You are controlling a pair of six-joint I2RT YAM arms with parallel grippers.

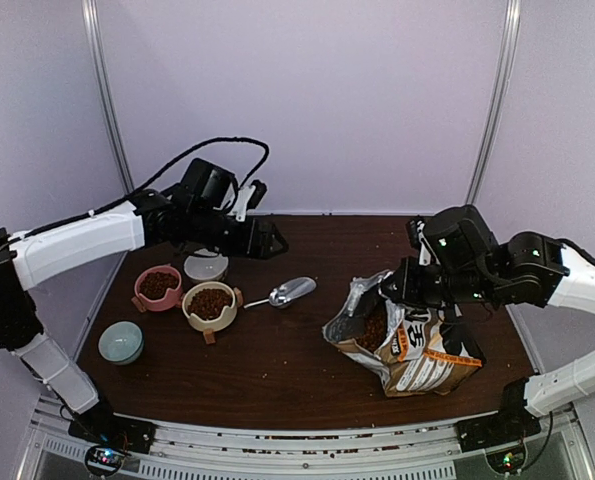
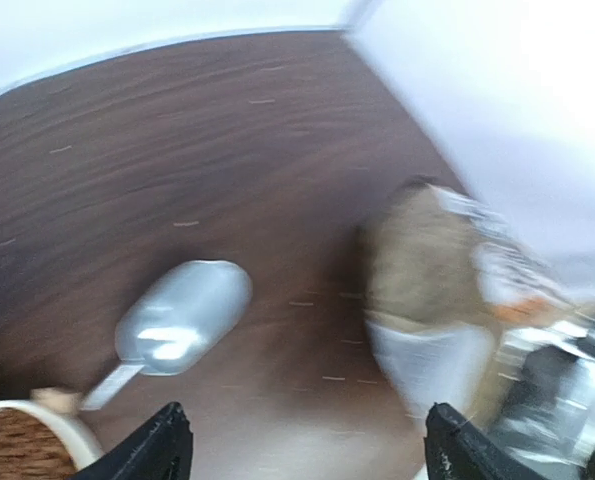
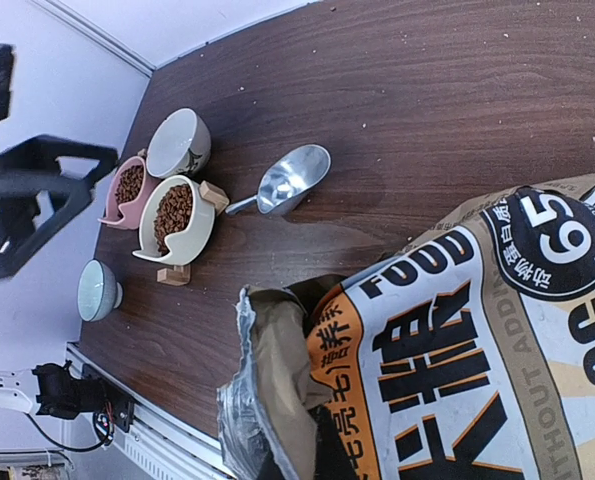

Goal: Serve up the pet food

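Note:
Reddish-brown pet food fills the pink bowl [image 1: 158, 286] and the cream bowl [image 1: 210, 301], and more shows in the open mouth of the paper bag [image 1: 409, 340]. In the right wrist view the pet food lies in the cream bowl [image 3: 173, 211] and the pink bowl [image 3: 129, 185]. The silver scoop [image 1: 288, 292] lies empty on the table between the bowls and the bag. My left gripper [image 1: 268, 241] is open and empty, above the table just behind the scoop [image 2: 182, 315]. My right gripper [image 1: 402, 285] is shut on the bag's open top edge [image 3: 277, 400].
An empty white bowl [image 1: 206, 267] stands behind the two filled bowls. A light blue bowl [image 1: 121, 342] stands at the front left. Loose pellets lie scattered on the dark wood table [image 1: 277, 370] and the front rail. White walls close in the back and sides.

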